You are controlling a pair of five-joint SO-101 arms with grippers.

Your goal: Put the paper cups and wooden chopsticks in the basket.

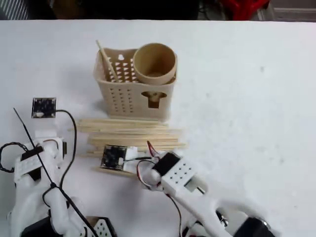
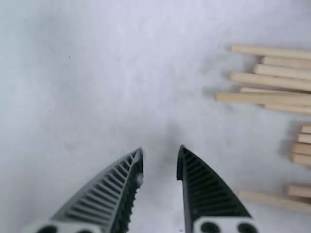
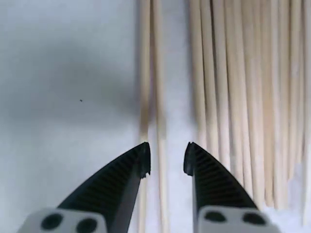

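My right gripper (image 3: pixel 166 158) is open just a crack, 1 loose chopstick (image 3: pixel 158 73) running between its tips, the chopstick pile (image 3: pixel 243 97) just beside. My left gripper (image 2: pixel 160 162) is also narrowly open, over bare table (image 2: pixel 73 73).

Bright, even light from above; the white table (image 1: pixel 256 74) is close to washed out in the high view, and the room behind it is dark. Basket (image 1: pixel 133 98) throws only a faint, soft shadow at its base. Wrist views dimmer: diffuse grey shadow on the table ahead of the left gripper (image 2: pixel 160 162) and right gripper (image 3: pixel 166 158), thin soft shadows beside the chopsticks (image 3: pixel 233 97).
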